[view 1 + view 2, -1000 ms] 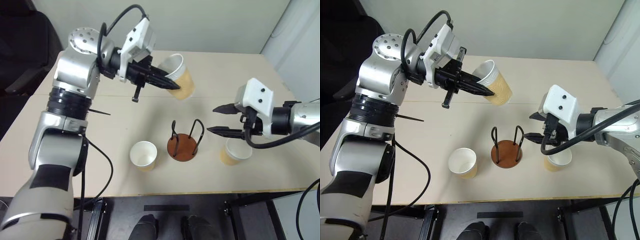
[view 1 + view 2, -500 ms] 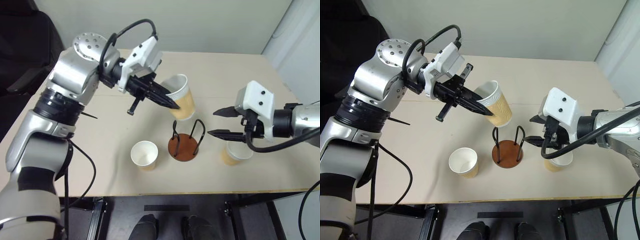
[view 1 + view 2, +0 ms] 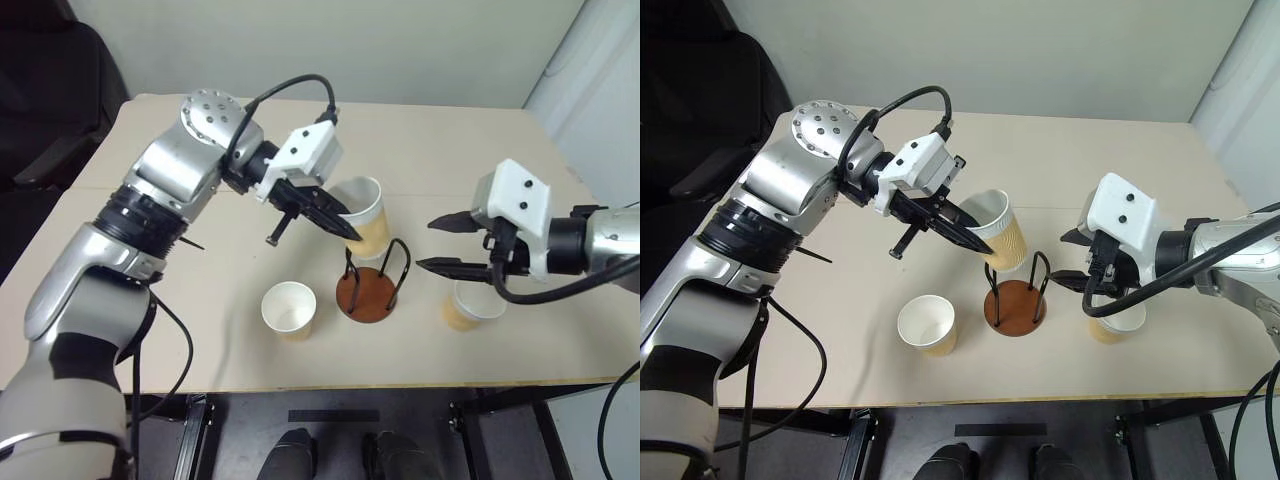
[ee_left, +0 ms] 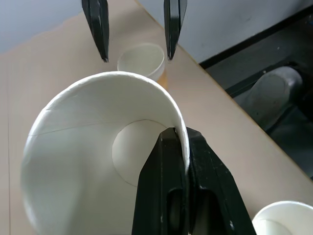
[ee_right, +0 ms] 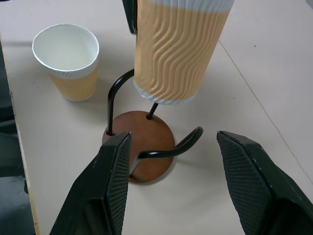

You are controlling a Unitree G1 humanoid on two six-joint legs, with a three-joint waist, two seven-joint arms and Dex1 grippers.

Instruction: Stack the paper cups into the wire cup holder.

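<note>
**Cup lowered to just above the holder**

Head views: The left gripper (image 3: 345,226), its jaws clamped on the rim of one paper cup (image 3: 364,215), has brought that cup down and toward the middle of the table (image 3: 200,320) over the last second; it was high and further back, and now hangs tilted just above the wire holder (image 3: 372,285), at about the holder's 12 o'clock. The judgement is that the carry is nearly over and what is left is to straighten the cup and sink it between the two wire loops. A second cup (image 3: 289,309) stands upright at the holder's 9 o'clock, and a third cup (image 3: 470,304) at its 3 o'clock. The right gripper (image 3: 440,243), jaws apart and holding nothing, hovers above the third cup and has not shifted.

Left wrist view: both fingers (image 4: 168,196) pinch the cup wall, one inside and one outside.

Right wrist view: the cup's base (image 5: 166,95) is clear of the brown disc but close beside one loop top. That loop could catch the tilted base.
</note>
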